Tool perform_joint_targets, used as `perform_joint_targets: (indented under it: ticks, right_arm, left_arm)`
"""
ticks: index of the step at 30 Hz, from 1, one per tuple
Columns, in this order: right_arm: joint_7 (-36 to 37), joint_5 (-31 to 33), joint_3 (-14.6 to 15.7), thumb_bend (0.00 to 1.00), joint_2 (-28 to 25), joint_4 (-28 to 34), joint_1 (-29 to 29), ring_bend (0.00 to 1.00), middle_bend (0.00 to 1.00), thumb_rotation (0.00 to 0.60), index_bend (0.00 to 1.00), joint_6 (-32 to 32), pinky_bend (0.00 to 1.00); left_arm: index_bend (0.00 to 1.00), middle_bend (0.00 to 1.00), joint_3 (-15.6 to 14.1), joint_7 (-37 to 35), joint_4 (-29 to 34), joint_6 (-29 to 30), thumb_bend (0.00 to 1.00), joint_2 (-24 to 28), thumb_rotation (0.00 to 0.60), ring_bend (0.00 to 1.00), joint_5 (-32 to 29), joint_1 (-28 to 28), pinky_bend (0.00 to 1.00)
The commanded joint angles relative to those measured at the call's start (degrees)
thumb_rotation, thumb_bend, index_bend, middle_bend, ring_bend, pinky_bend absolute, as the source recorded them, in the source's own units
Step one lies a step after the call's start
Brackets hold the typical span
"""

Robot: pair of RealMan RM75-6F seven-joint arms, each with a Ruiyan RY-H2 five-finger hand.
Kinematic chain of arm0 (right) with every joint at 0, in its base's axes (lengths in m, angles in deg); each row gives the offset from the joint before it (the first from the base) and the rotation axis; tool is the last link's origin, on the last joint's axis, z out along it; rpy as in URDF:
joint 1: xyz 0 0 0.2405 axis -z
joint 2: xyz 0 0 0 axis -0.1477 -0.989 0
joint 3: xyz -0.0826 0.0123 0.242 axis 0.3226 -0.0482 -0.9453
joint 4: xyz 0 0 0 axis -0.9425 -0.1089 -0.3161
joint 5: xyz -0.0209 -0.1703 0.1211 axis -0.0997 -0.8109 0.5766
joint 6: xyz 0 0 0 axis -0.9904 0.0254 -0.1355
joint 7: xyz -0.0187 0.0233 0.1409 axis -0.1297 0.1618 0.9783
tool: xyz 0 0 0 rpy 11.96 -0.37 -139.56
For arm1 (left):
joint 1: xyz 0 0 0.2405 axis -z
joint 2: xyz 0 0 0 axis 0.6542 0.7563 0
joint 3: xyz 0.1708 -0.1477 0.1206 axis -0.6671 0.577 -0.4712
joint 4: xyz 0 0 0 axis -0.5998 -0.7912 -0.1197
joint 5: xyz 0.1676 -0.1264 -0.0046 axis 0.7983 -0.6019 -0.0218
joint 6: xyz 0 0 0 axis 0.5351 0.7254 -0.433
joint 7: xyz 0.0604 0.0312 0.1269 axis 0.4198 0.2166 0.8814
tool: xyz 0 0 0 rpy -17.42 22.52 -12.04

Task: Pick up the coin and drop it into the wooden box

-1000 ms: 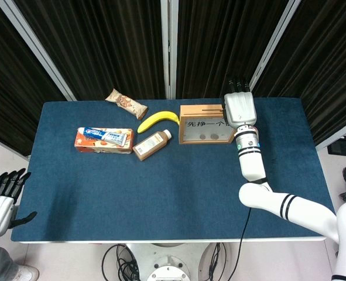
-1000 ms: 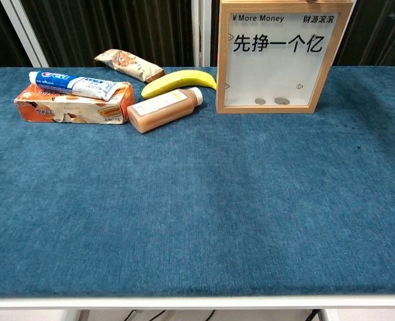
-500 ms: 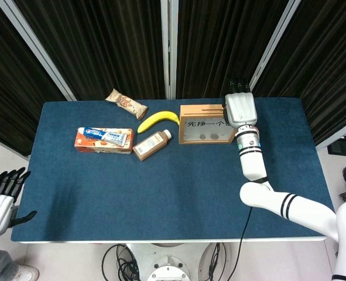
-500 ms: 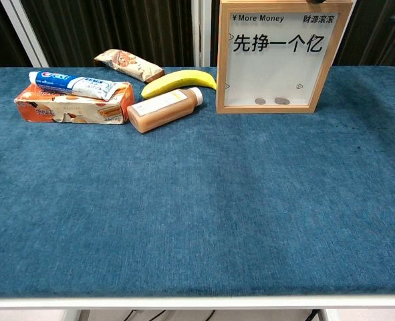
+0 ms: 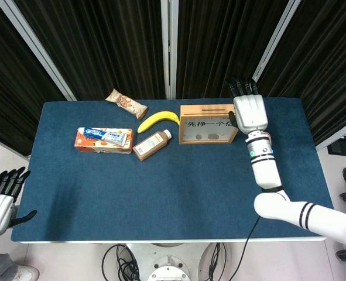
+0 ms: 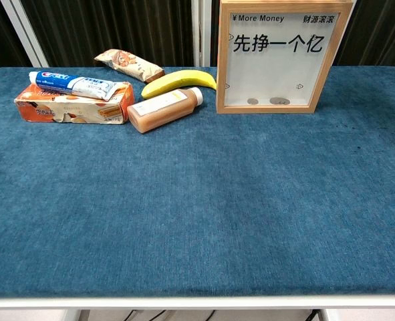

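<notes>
The wooden box [image 5: 206, 123] stands upright at the table's far middle, with a slot in its top and a clear front printed with Chinese characters. In the chest view the box [image 6: 283, 57] shows two coins [image 6: 252, 101] [image 6: 276, 101] lying on its floor behind the pane. My right hand [image 5: 250, 111] hovers just off the box's right end, back up, fingers stretched away from me, and nothing shows in it. My left hand [image 5: 0, 198] hangs off the table's near left corner with fingers spread and empty. Neither hand appears in the chest view.
Left of the box lie a banana [image 5: 158, 120], a brown bottle [image 5: 151, 144] on its side, a snack bar wrapper [image 5: 126, 103], and an orange carton [image 5: 103, 140] with a toothpaste tube [image 5: 105, 135] on top. Blue cloth [image 5: 173, 199] covers the table.
My right hand has risen a little and opened wider. The two coins inside the box have shifted slightly left. The left hand stayed put.
</notes>
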Motion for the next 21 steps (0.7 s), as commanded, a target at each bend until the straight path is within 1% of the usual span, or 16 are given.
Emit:
perform_joint_targets:
  ticks: [1, 3, 4, 5, 6, 9, 10, 13, 15, 18, 21]
  right_arm:
    - [6.37, -11.09, 5.67, 0.36, -8.59, 9.49, 10.19, 0.00, 0.00, 0.600, 0.00, -8.30, 0.00]
    - [10.37, -17.11, 9.89, 0.35, -11.62, 11.40, 16.13, 0.00, 0.00, 0.600, 0.00, -12.62, 0.00]
    - [13.37, -20.14, 12.23, 0.35, -12.76, 11.48, 19.53, 0.00, 0.00, 0.600, 0.00, -14.95, 0.00]
    - [15.82, -22.21, 13.91, 0.34, -13.32, 11.03, 22.01, 0.00, 0.00, 0.600, 0.00, -16.62, 0.00]
    - [18.39, -24.11, 15.48, 0.34, -13.64, 10.20, 24.41, 0.00, 0.00, 0.600, 0.00, -18.22, 0.00]
    - [26.65, -30.00, 20.47, 0.33, -13.25, 5.07, 31.84, 0.00, 0.00, 0.600, 0.00, -23.00, 0.00]
    - [28.31, -31.50, 21.50, 0.33, -12.75, 3.33, 33.54, 0.00, 0.00, 0.600, 0.00, -24.40, 0.00]
    - [31.45, -35.41, 23.94, 0.31, -10.34, -2.48, 38.40, 0.00, 0.00, 0.600, 0.00, -28.90, 0.00]
    - [32.27, -36.86, 24.78, 0.29, -8.91, -4.83, 40.70, 0.00, 0.00, 0.600, 0.00, -30.89, 0.00]
    - [33.46, -38.58, 25.31, 0.29, -7.07, -7.20, 43.45, 0.00, 0.00, 0.600, 0.00, -33.01, 0.00]
    - [34.49, -39.48, 25.49, 0.29, -6.08, -8.14, 45.14, 0.00, 0.00, 0.600, 0.00, -33.28, 0.00]
  left_arm:
    - [0.01, 0.00, 0.13, -0.02, 0.14, 0.24, 0.12, 0.02, 0.600, 0.00, 0.14, 0.05, 0.00]
    - [0.01, 0.00, 0.23, 0.09, 0.32, 0.45, 0.12, -0.02, 0.600, 0.00, 0.33, 0.13, 0.00]
    - [0.01, 0.00, 0.29, 0.24, 0.41, 0.53, 0.12, -0.07, 0.600, 0.00, 0.44, 0.19, 0.00]
    - [0.01, 0.00, 0.32, 0.40, 0.49, 0.57, 0.13, -0.11, 0.600, 0.00, 0.52, 0.25, 0.00]
    - [0.01, 0.00, 0.36, 0.60, 0.60, 0.63, 0.12, -0.14, 0.600, 0.00, 0.61, 0.29, 0.00]
    - [0.01, 0.00, 0.50, 1.40, 1.17, 0.83, 0.12, -0.11, 0.600, 0.00, 0.73, 0.36, 0.00]
    - [0.01, 0.00, 0.54, 1.64, 1.39, 0.90, 0.12, -0.04, 0.600, 0.00, 0.73, 0.36, 0.00]
    - [0.01, 0.00, 0.67, 2.48, 2.26, 1.02, 0.12, 0.32, 0.600, 0.00, 0.70, 0.36, 0.00]
    - [0.01, 0.00, 0.74, 2.98, 2.75, 0.91, 0.12, 0.55, 0.600, 0.00, 0.56, 0.40, 0.00]
    - [0.01, 0.00, 0.86, 3.81, 3.19, 0.66, 0.12, 0.73, 0.600, 0.00, 0.22, 0.44, 0.00]
    - [0.01, 0.00, 1.00, 4.46, 3.23, 0.73, 0.12, 0.68, 0.600, 0.00, -0.08, 0.35, 0.00]
